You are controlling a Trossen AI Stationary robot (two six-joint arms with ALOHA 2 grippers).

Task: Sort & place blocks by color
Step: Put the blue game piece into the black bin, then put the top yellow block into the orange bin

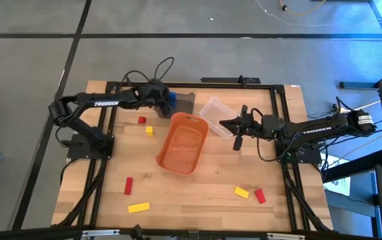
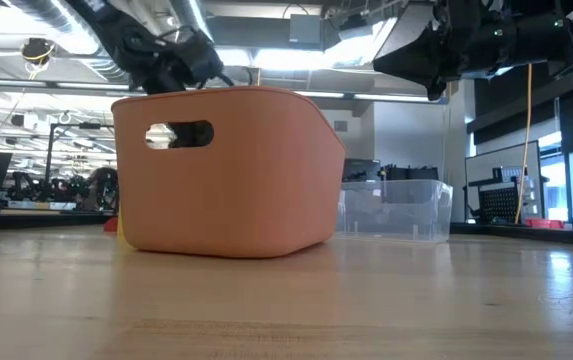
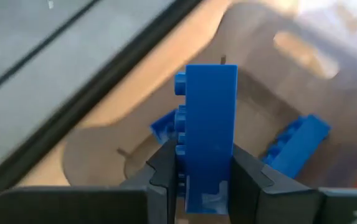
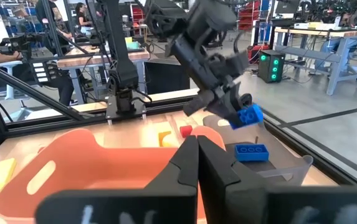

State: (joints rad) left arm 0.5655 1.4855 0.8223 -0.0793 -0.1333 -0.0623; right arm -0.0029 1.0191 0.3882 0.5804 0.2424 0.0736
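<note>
Step in hand: blue sort, drop phase. Left gripper (image 3: 204, 168) is clamped on a blue block (image 3: 208, 137), held upright between the fingers, hanging over the grey bin (image 1: 186, 101) at the table's far edge. At least one blue block (image 4: 251, 152) already lies inside that bin; the left wrist view seems to show two, but it's blurred, so can't say for sure.

Right gripper (image 1: 225, 123) waits w/ fingers closed on nothing, above the clear tub (image 1: 215, 110), just right of the orange tub (image 1: 184, 142).

Next move, as I judge it: lower a little, let go so the block lands inside the walls, then lift straight up. The bin is narrow and sits touching the orange tub's far rim, so little slack sideways.

Still loose on the table: red block (image 1: 141, 120) and yellow block (image 1: 150, 131) near the left arm, plus red and yellow pieces along the near side. Open wood there, plenty of room to approach.
</note>
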